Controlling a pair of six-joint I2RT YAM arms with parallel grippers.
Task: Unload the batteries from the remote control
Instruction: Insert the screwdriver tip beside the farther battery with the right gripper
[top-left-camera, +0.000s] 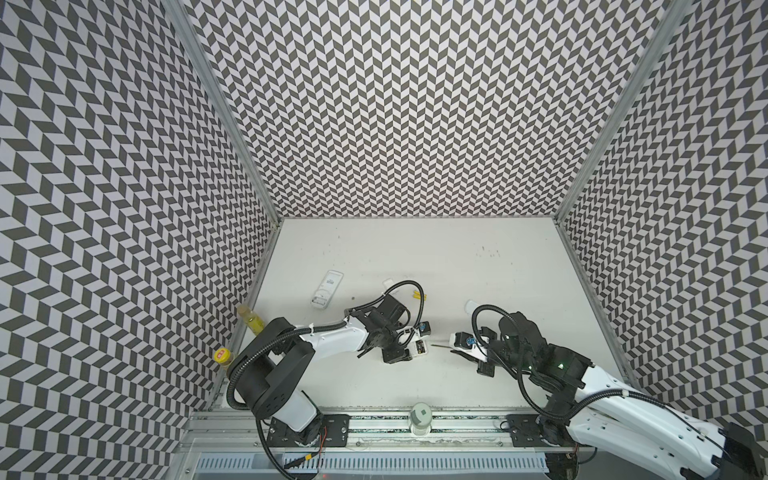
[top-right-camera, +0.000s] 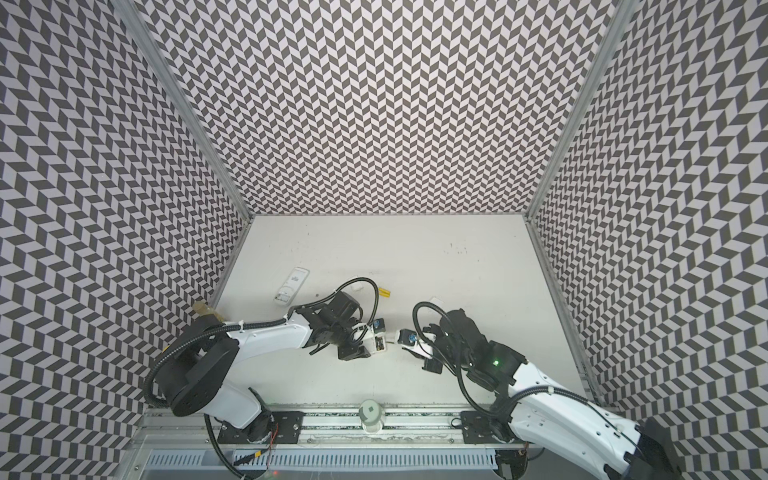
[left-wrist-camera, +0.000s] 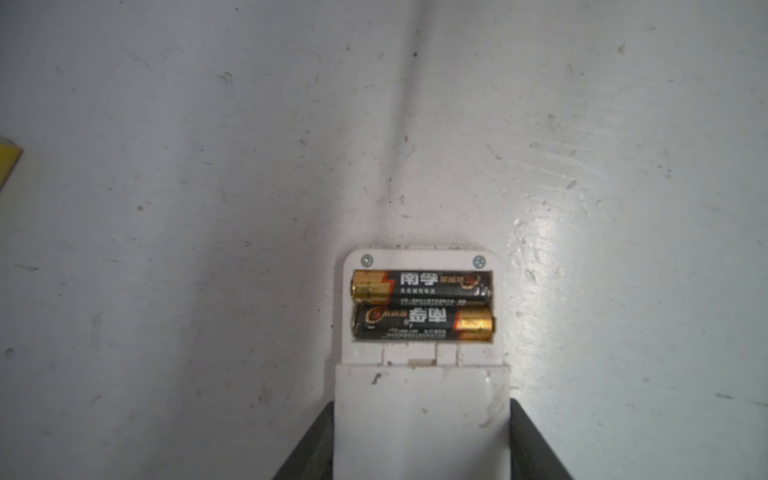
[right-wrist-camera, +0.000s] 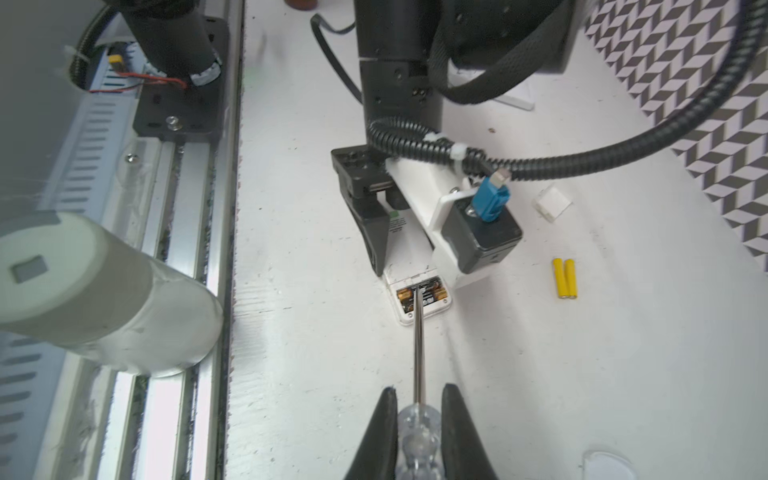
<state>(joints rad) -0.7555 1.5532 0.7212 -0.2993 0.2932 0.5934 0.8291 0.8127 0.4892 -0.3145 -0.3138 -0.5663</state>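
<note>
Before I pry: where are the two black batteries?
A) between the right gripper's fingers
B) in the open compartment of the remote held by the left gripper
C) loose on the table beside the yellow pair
B: both black batteries sit side by side in the open compartment of the remote; the right gripper holds only the screwdriver, and only the yellow batteries lie loose.

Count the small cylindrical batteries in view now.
4. Two black, gold-ended batteries lie side by side in the open compartment of the white plastic remote held by the left gripper; two yellow batteries lie together on the white table. More could be hidden.
</note>
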